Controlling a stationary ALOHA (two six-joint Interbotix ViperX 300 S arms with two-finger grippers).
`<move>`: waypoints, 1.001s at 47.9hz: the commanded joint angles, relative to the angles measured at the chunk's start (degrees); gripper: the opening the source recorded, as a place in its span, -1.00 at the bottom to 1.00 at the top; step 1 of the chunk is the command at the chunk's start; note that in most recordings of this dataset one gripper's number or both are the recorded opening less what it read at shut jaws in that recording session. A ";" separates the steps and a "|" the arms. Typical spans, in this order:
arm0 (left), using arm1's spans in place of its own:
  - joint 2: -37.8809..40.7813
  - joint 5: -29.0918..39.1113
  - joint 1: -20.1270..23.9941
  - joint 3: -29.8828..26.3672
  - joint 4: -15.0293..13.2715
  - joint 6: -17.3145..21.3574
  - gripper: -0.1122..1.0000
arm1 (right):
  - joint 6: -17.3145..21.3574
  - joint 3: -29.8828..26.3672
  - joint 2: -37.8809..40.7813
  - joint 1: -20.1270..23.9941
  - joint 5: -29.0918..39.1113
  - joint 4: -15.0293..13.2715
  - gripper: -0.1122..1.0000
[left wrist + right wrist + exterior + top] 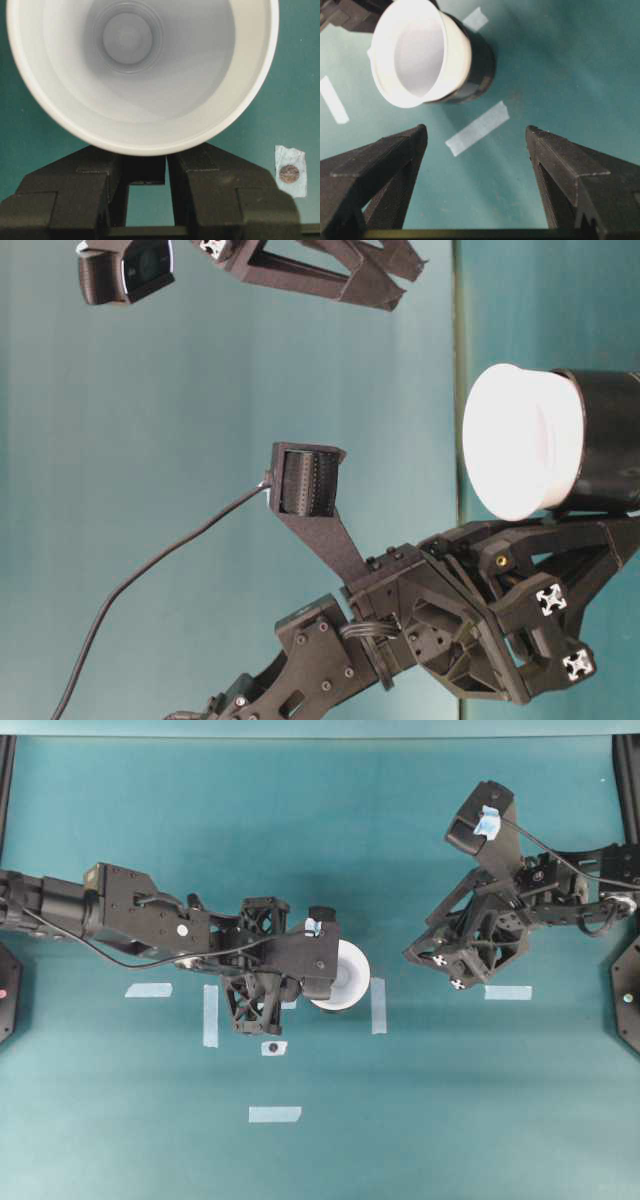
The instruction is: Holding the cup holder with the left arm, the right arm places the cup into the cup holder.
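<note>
Fingers (145, 200) of the left arm (120, 910) pinch the black cup holder (477, 67) by its tab at the middle of the overhead frame, and the white cup (345, 975) sits inside it. Right arm (540, 900) fingers (560, 160) gape wide and bare, well apart at the right, over the teal worktop (450, 1120).

Smooth white cup (415, 55), perhaps plastic; glossy black cup holder (477, 65).
</note>
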 commanded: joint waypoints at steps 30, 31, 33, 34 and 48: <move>-1.14 2.02 0.00 -0.97 0.09 -0.09 0.19 | 0.53 -0.44 -0.79 0.18 -0.70 0.09 0.73; -1.14 2.29 0.00 -1.05 0.26 -0.09 0.29 | 0.53 -0.53 -0.79 0.18 -0.70 0.09 0.73; -1.14 2.90 0.09 -1.23 0.09 -0.09 0.47 | 0.44 -0.44 -0.79 0.18 -0.70 0.09 0.74; -1.23 3.16 0.09 -1.32 0.26 -0.09 0.55 | 0.44 -0.53 -0.79 0.18 -0.70 0.09 0.73; -1.23 3.69 0.09 -1.49 0.09 0.00 0.75 | 0.53 -0.44 -0.79 0.18 -0.70 0.09 0.73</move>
